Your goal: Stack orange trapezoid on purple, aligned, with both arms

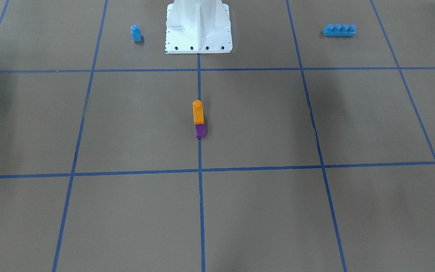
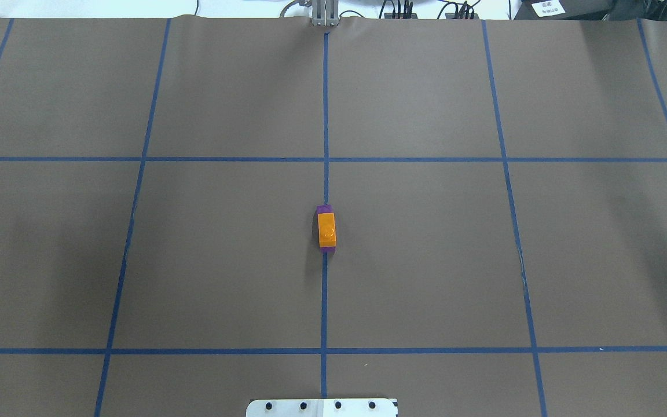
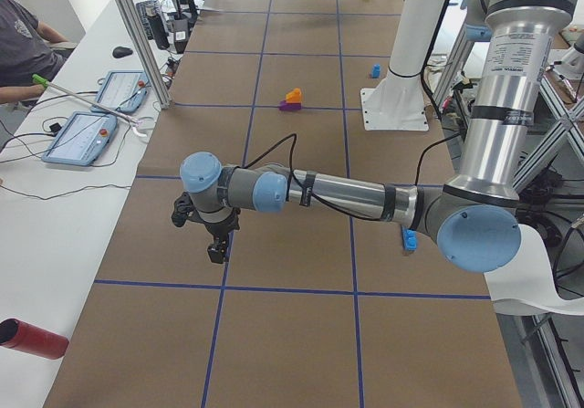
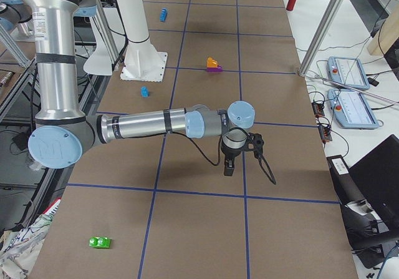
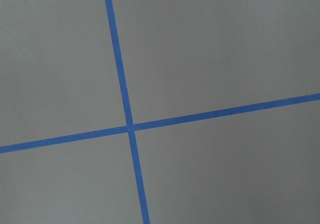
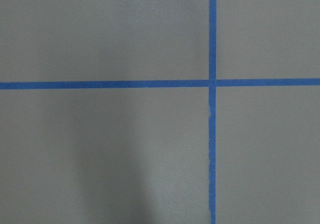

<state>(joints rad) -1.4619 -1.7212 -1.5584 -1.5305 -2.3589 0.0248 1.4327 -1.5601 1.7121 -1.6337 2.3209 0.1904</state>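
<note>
Fingers: cannot tell whether wide or narrow, either side. From left: left gripper (image 3: 217,246) well off toward that table end; at centre, orange (image 2: 326,230) seated on purple (image 2: 325,208), long axis along the centre line (image 2: 324,301); right gripper (image 4: 229,165) about equally far off, neither nearer.

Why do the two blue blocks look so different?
The small blue block has one stud on top; the long blue brick has four in a row. The small block is narrow; the long brick is wide and low. The small block sits to the robot's right of the white base, the long brick to its left. Both are blue and stand studs-up on the table.
</note>
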